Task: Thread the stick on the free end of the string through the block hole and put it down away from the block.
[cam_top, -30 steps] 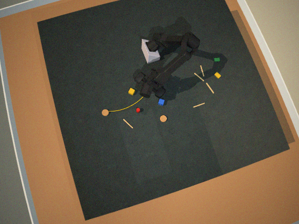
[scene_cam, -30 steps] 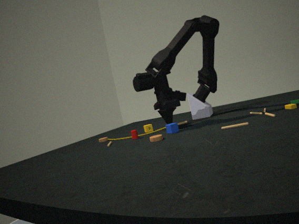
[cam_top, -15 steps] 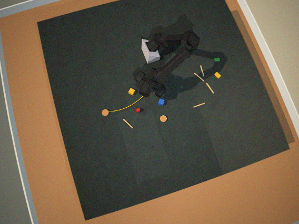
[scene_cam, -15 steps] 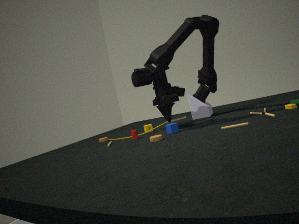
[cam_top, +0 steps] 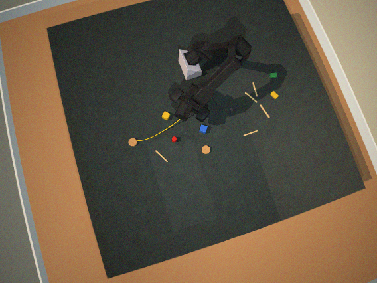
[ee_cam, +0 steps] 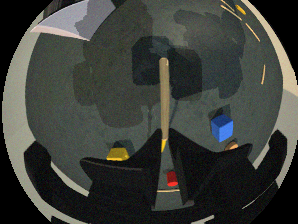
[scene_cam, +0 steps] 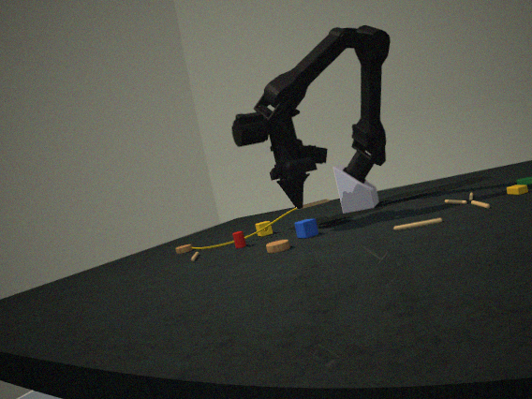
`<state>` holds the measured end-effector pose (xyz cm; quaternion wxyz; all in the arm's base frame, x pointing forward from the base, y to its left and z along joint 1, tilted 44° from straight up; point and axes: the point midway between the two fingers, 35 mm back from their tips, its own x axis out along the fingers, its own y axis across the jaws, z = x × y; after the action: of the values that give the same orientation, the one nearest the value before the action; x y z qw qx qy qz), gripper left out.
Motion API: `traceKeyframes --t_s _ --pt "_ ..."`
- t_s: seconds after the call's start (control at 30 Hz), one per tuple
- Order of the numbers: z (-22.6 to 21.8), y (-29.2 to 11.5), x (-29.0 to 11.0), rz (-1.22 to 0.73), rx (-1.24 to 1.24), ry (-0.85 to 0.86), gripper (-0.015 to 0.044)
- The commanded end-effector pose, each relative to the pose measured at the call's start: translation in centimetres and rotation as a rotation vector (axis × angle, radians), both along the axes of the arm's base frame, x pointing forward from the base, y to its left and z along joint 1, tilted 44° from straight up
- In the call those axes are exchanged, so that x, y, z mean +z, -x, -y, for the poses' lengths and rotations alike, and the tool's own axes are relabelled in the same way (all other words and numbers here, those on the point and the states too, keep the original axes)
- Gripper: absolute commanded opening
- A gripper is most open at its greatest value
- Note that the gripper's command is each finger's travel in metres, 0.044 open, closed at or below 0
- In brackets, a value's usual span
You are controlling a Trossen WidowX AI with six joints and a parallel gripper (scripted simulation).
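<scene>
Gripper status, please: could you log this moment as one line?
gripper: shut on stick | stick: lifted | string: trailing to button | block: unthreaded

From above, the arm covers the end effector (cam_top: 184, 117) and the stick (ee_cam: 164, 103) it grips. The string (cam_top: 156, 134) vanishes under the arm. The hole in the yellow block (scene_cam: 264, 228) is too small to make out clearly. The desk (scene_cam: 421, 300) is cut off by the exterior view's edges.

The arm rises from its base, folds at the elbow and angles the wrist steeply downward. The gripper (scene_cam: 296, 204) points at the table, raised above it, fingers closed on the stick (ee_cam: 164, 99)
</scene>
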<state>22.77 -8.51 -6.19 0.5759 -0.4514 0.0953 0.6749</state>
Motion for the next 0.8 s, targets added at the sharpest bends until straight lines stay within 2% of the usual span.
traceKeyframes --t_s 0.0,0.53,0.77 --pt "0.73 -0.11 0.67 0.011 0.005 0.013 0.0000" --pt "0.69 0.07 0.74 -0.001 -0.005 0.002 0.0000" --pt "1.05 -0.30 0.53 -0.154 -0.165 -0.014 0.0000"
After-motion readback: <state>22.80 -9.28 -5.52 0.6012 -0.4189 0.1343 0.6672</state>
